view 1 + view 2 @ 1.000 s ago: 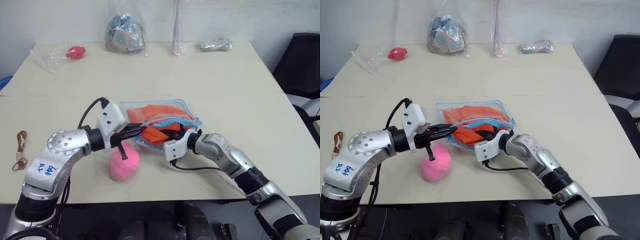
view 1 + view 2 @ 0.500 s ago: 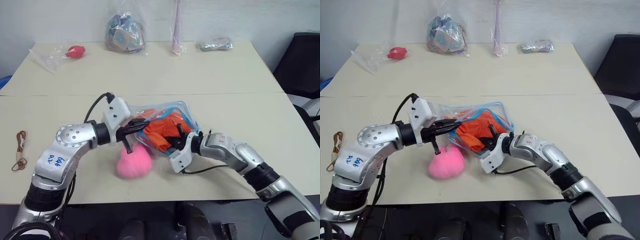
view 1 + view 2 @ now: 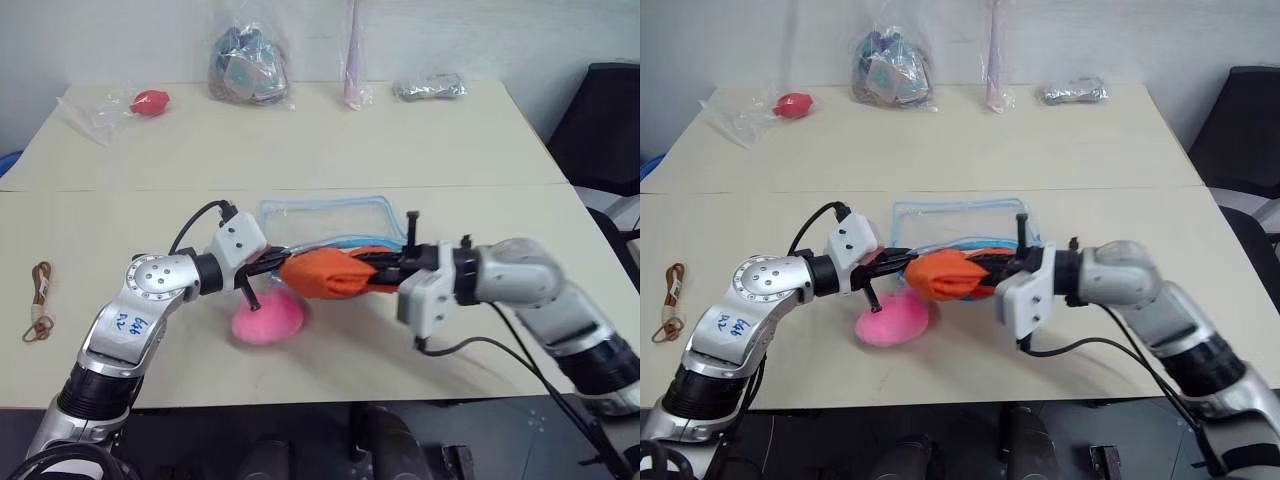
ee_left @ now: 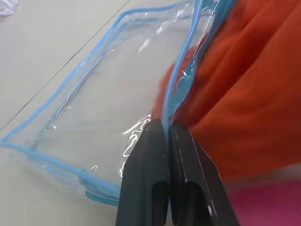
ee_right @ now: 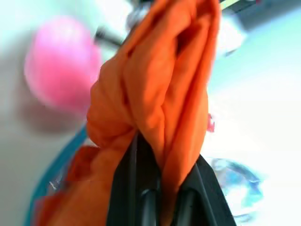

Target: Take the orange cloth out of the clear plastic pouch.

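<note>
now the cloth is nearly free of the pouch

meanwhile the change since a second ago is plain; then the orange cloth point(image 3: 335, 272) lay bunched inside the clear plastic pouch point(image 3: 322, 221) on the table point(image 3: 300, 140), with both hands low at its mouth; now the right hand point(image 3: 378, 268) has risen and drawn back toward its own side, and the cloth has come with it, lifted above the table in a rolled bundle between the two hands; the right hand's fingers are clamped on the cloth, which folds over them in its wrist view; the left hand point(image 3: 272, 264) is closed on the blue-edged rim of the pouch mouth, pinching the plastic flat between its fingers point(image 4: 150, 155), and has shifted only a little; the pouch body behind the bundle now looks see-through and mostly empty, where earlier it showed orange through the plastic; the pink pompom point(image 3: 268, 316) rests on the table just below the left hand.

judging from this, the pull is well along but perhaps not finished; in the left wrist view some orange fabric lies against the blue edging at the mouth, so i cannot tell whether a tail of cloth is caught inside; a further pull away from the left hand, with that hand holding the rim firm, would likely clear it; the risk is the pouch riding along with the cloth.
</note>
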